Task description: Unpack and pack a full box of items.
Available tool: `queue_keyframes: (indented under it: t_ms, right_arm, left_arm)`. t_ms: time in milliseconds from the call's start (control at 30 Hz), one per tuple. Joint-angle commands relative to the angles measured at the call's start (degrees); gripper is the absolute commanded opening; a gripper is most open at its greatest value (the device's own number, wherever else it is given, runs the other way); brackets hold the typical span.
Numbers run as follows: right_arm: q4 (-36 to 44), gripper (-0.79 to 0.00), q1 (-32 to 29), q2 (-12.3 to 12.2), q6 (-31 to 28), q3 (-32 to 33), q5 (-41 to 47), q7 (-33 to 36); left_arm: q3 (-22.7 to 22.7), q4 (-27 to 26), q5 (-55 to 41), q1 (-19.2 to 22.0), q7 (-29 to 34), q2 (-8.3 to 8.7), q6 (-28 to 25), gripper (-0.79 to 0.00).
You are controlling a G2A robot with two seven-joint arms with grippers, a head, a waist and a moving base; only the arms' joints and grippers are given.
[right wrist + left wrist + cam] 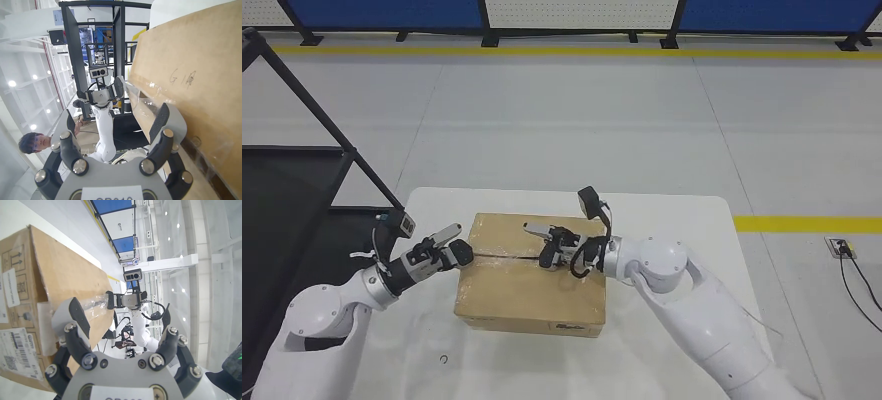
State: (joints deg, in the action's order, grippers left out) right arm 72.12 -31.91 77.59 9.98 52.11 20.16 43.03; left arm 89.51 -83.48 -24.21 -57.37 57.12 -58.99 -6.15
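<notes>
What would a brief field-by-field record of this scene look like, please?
Surface: white table
Container: cardboard box standing on the table, flaps closed
Seal: clear tape running along the top seam
Left arm: left gripper open, at the end of the box by the taped seam
Right arm: right gripper open, over the box top near the middle of the seam
Task stage: box not yet opened

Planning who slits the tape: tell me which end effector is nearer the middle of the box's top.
Right. The right end effector is over the top of the box, near its middle; the left end effector is at the box's end edge.
</notes>
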Motion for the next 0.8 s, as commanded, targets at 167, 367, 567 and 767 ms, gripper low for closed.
queue_keyframes:
  t_ms: [167, 367, 567, 767]
  right_arm:
    - [0.68, 0.0, -2.16, -0.85, 3.56, 2.84, -0.66, -0.02]
    - [2.94, 0.0, -4.38, -1.64, 3.93, 5.2, -1.35, 0.81]
    - [5.02, 0.0, -5.68, -1.96, 3.85, 5.98, -1.99, 1.26]
    - [4.91, -0.422, -5.4, -1.86, 3.94, 5.74, -2.11, 1.54]
  left_arm:
    - [-0.67, -0.66, -0.37, 0.58, -0.84, 0.09, -0.21, 0.0]
    - [-1.56, -0.25, 0.1, 1.26, -1.51, 0.15, -0.31, 0.0]
    - [-3.53, 1.85, 2.15, 2.22, -3.07, 0.08, 0.14, 0.0]
    - [-5.13, 3.31, 3.51, 3.13, -4.82, -0.04, 0.11, 0.0]
